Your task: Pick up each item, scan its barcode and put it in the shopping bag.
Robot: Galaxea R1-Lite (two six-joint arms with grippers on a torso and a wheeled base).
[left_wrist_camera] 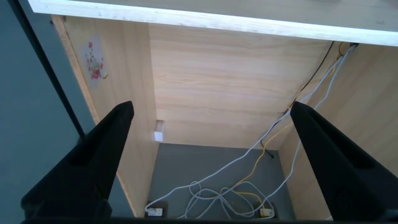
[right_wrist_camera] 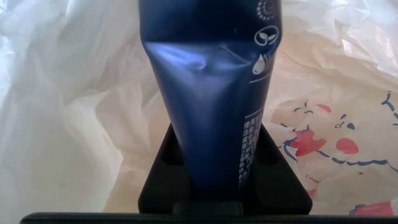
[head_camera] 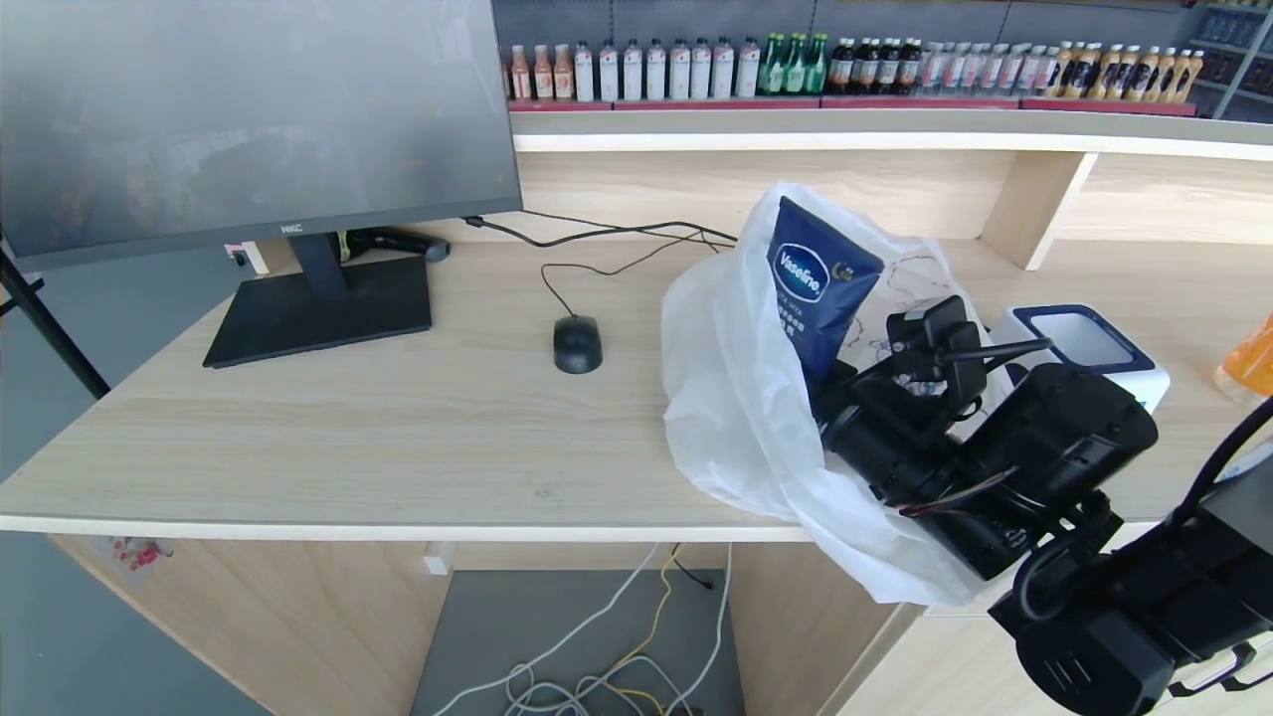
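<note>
A dark blue lotion tube point(head_camera: 818, 288) stands upright, tilted slightly, in the mouth of the white plastic shopping bag point(head_camera: 736, 408) on the right part of the wooden counter point(head_camera: 398, 428). My right gripper point(head_camera: 833, 376) is shut on the tube's lower end, reaching into the bag from the right. In the right wrist view the tube point(right_wrist_camera: 211, 93) rises from between the gripper point(right_wrist_camera: 214, 140), with the bag point(right_wrist_camera: 74, 112) all around. My left gripper point(left_wrist_camera: 211, 109) hangs open and holds nothing, below the counter's front edge.
A white and blue scanner box point(head_camera: 1084, 348) sits just right of the bag. An orange bottle point(head_camera: 1248, 368) stands at the far right edge. A monitor point(head_camera: 249, 119) and a mouse point(head_camera: 577, 344) with cables occupy the left and middle. Cables point(left_wrist_camera: 236, 186) lie under the counter.
</note>
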